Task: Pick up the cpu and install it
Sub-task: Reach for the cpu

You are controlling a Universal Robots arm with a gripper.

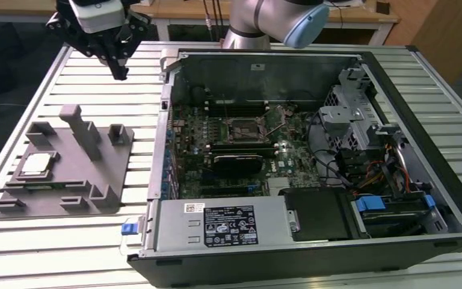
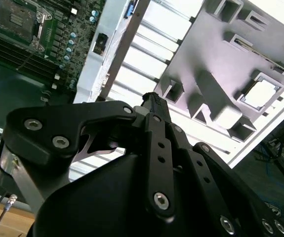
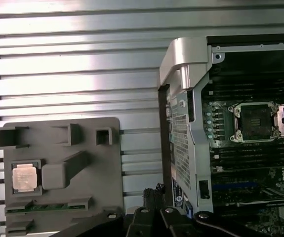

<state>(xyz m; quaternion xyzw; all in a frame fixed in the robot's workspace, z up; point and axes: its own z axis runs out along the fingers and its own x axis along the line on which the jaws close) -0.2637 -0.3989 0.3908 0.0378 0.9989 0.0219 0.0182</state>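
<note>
There is one cpu [image 1: 36, 165], one grey tray [image 1: 109, 171], one open computer box [image 1: 295, 265] with one square socket [image 1: 245, 128] inside, one robot arm [image 1: 264, 21], one gripper [image 1: 120, 73], and one counter [image 1: 55, 241] of metal slats.

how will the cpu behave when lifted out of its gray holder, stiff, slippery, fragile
The cpu looks thin, flat and rigid, so it should stay stiff and probably light. Its silvery metal top looks smooth, so possibly slippery. It sits in a recess of the gray holder, so a sideways push likely won't slide it.
</note>
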